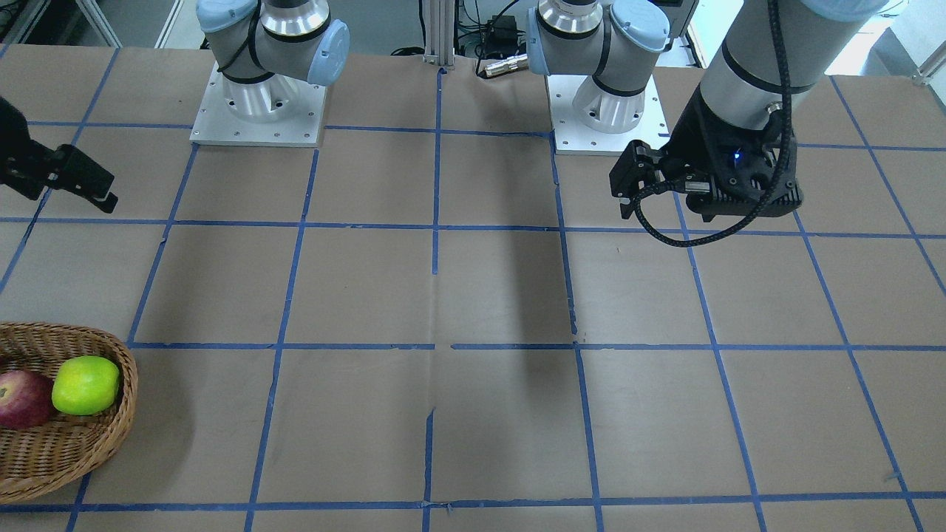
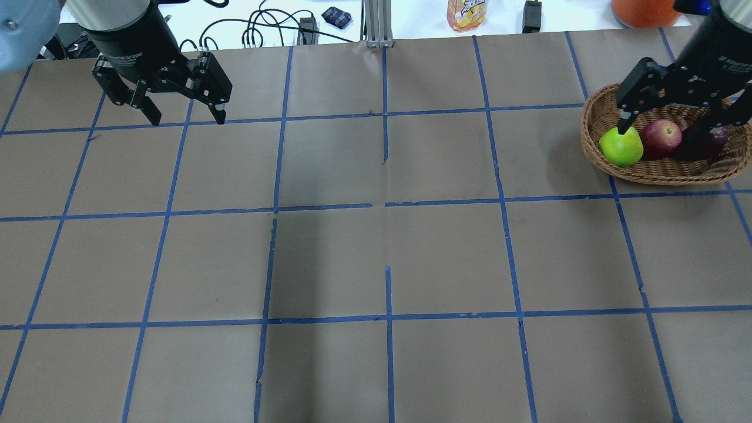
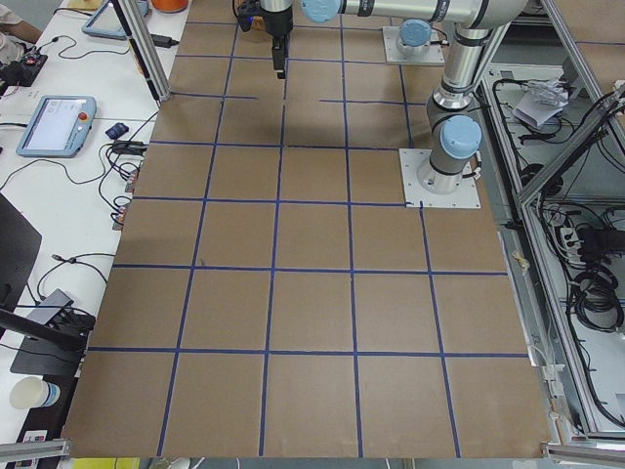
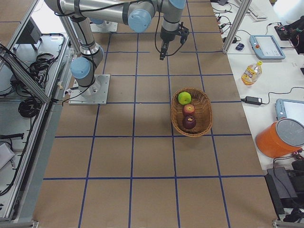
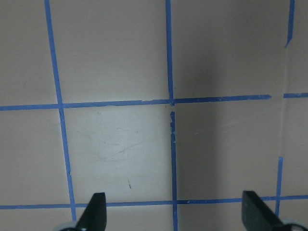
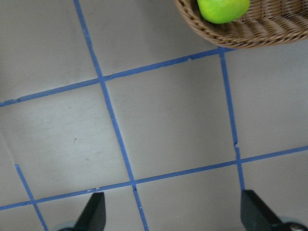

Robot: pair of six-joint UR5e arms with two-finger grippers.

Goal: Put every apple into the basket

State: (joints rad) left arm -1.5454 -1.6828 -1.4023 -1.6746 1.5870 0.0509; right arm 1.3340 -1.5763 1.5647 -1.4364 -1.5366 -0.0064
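Note:
The wicker basket (image 2: pixel 658 173) stands at the table's far right and holds all three apples. The green apple (image 2: pixel 621 147), the red apple (image 2: pixel 661 138) and the maroon apple (image 2: pixel 714 138) lie in a row; they show clearly in the exterior right view, green (image 4: pixel 185 98), red (image 4: pixel 189 109), maroon (image 4: pixel 189 122). My right gripper (image 2: pixel 661 132) is open and empty, raised above the table beside the basket (image 4: pixel 205 114). Its wrist view shows the green apple (image 6: pixel 224 9) in the basket (image 6: pixel 250 33) at the top edge. My left gripper (image 2: pixel 188 120) is open and empty at the far left.
A drink bottle (image 2: pixel 467 13) and an orange bucket (image 2: pixel 643 9) stand beyond the table's far edge. The two arm bases (image 1: pixel 259 111) (image 1: pixel 610 111) are bolted at the robot's side. Blue tape lines grid the brown table top.

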